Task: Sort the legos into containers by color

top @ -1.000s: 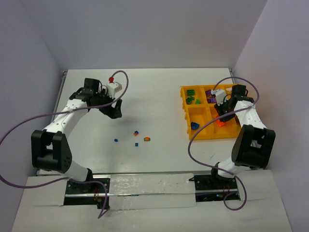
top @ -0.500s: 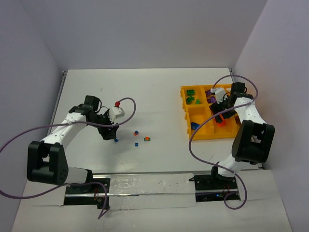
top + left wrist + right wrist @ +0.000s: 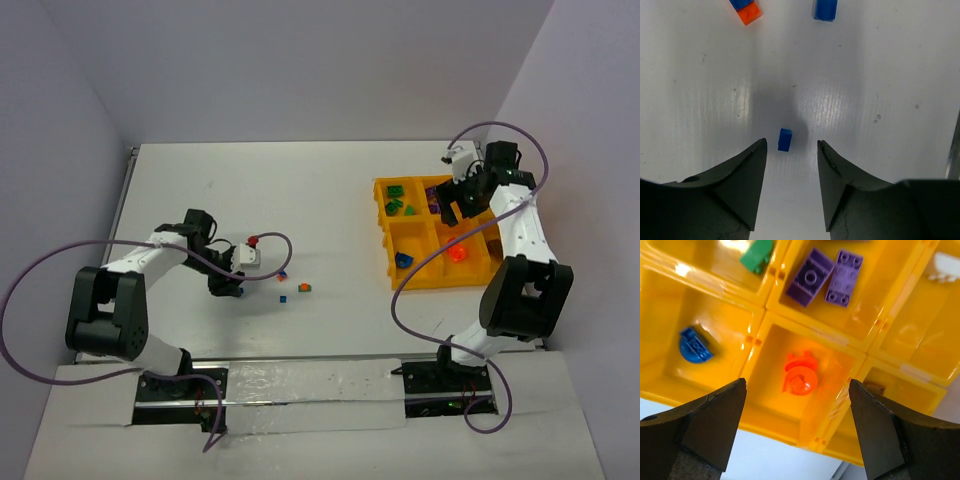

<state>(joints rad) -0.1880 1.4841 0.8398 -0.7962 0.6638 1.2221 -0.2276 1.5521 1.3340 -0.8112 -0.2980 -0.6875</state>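
Yellow-orange plastic forms the tray (image 3: 392, 272) at the right side of the table (image 3: 330, 190), its divider walls (image 3: 760, 315) splitting it into square compartments. The right gripper (image 3: 797, 385) hangs above the tray with its jaws spread wide and nothing between them. Directly under it an orange dish (image 3: 800, 377) lies in the middle compartment of the near row. The compartment to its left in the top view holds a blue piece (image 3: 695, 346). Two purple bricks (image 3: 812, 275) lie side by side in the compartment beyond the dish, and a green brick (image 3: 756, 252) shows at the edge of the next one. A small dark sliver in the compartment on the dish's other side may be a brown brick. Well apart, the left gripper (image 3: 791, 145) is low over the table, jaws parted, with a tiny blue bit (image 3: 785, 139) lying between the fingertips (image 3: 760, 150), clear of both. Farther off lie a blue-and-orange bit (image 3: 746, 9) and another blue bit (image 3: 825, 9), and the top view shows an orange bit (image 3: 304, 288) near them.
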